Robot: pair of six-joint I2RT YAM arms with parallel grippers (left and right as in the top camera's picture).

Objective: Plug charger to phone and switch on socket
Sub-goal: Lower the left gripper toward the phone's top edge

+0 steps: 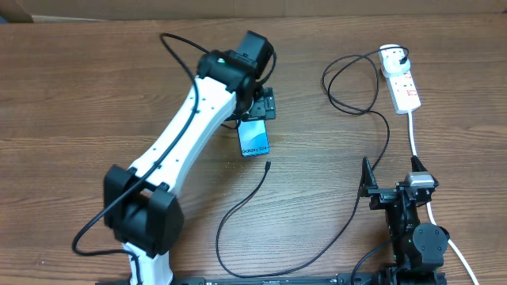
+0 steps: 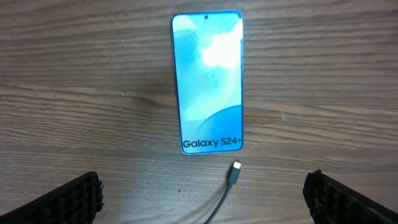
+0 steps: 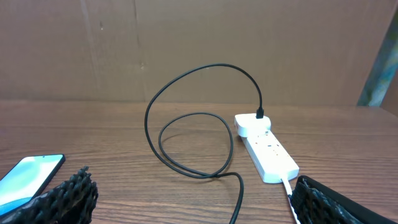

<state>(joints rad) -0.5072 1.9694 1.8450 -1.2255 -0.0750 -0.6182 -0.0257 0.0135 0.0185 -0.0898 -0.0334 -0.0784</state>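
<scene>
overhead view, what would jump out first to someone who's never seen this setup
The lit blue phone mid-frame, with the big white left arm hanging over it. Next, the black charger cable snaking across to the white socket at the far right, its tip lying unplugged just short of the phone.

Bare wood is left on both long sides of the phone (image 2: 207,81), where fingers could be passed. Its lower end is crowded by the connector tip (image 2: 235,172), lying just beside it. The table left of the power strip (image 3: 266,149) is crossed by loops of charger cable (image 3: 211,65).
</scene>
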